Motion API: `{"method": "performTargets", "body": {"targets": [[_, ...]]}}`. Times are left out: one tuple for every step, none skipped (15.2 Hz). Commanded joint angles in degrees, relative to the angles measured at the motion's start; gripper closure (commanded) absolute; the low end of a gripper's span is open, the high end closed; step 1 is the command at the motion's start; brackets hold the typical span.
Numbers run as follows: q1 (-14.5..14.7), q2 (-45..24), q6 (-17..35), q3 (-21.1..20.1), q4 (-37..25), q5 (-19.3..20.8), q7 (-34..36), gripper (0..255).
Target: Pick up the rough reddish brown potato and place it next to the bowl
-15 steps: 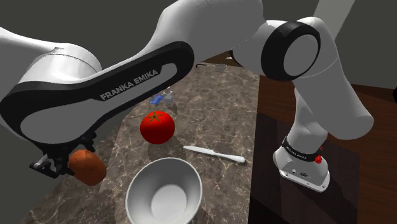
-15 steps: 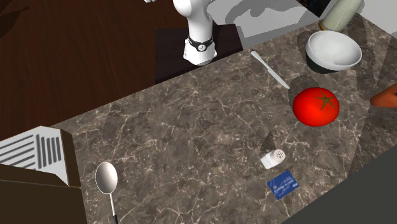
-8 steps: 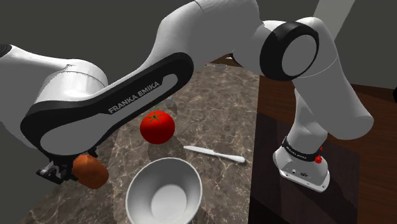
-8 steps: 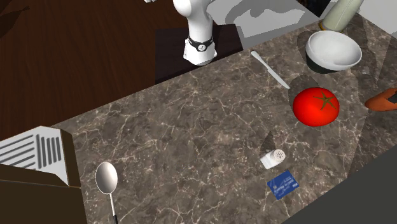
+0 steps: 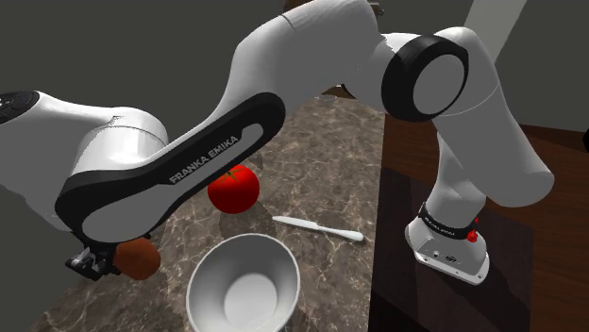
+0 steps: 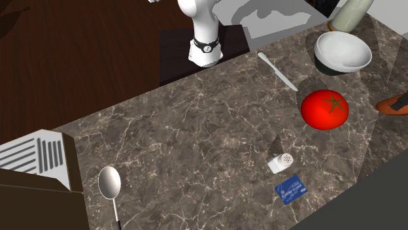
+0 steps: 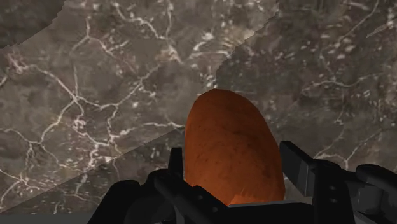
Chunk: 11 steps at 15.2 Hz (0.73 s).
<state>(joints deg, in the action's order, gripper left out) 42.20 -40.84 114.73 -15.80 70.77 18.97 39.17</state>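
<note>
White arm bends low over dark marbled table (image 5: 330,151). Black hand (image 7: 234,167) clasps reddish brown potato (image 7: 232,143) between both fingers. Potato close over table, just left of white bowl (image 5: 274,264) in shoulder view, not touching it. Red tomato (image 5: 233,188) farther back. White knife (image 5: 318,227) beyond bowl, to right.

Open countertop (image 5: 323,165); bowl (image 5: 243,285), tomato (image 5: 233,189) nearby

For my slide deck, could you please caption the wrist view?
Black two-finger claw shut on a rough reddish-brown potato, over the dark veined stone countertop.
</note>
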Motion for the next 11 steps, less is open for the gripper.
{"method": "performTargets", "body": {"targets": [[0.14, -0.73, -0.42, 0.12, 0.16, 0.04, 0.11, 255], [0.14, -0.73, -0.42, 0.12, 0.17, 0.05, 0.11, 255], [0.14, -0.73, -0.42, 0.11, 0.16, 0.05, 0.11, 255], [0.14, -0.73, -0.42, 0.11, 0.16, 0.05, 0.11, 255], [0.14, -0.37, -0.48, 0.06, 0.48, 0.01, 0.19, 0], [0.12, -0.55, -0.34, 0.09, 0.45, 0.04, 0.17, 0], [0.13, -0.6, -0.48, 0.09, 0.24, 0.03, 0.12, 0], [0.14, -0.58, -0.46, 0.09, 0.29, 0.03, 0.16, 0], [0.16, -0.64, -0.5, 0.09, 0.18, 0.03, 0.15, 0], [0.13, -0.72, -0.42, 0.11, 0.18, 0.05, 0.11, 0], [0.23, 0.03, -1.8, -0.06, -0.48, -0.18, -0.04, 0]]}}
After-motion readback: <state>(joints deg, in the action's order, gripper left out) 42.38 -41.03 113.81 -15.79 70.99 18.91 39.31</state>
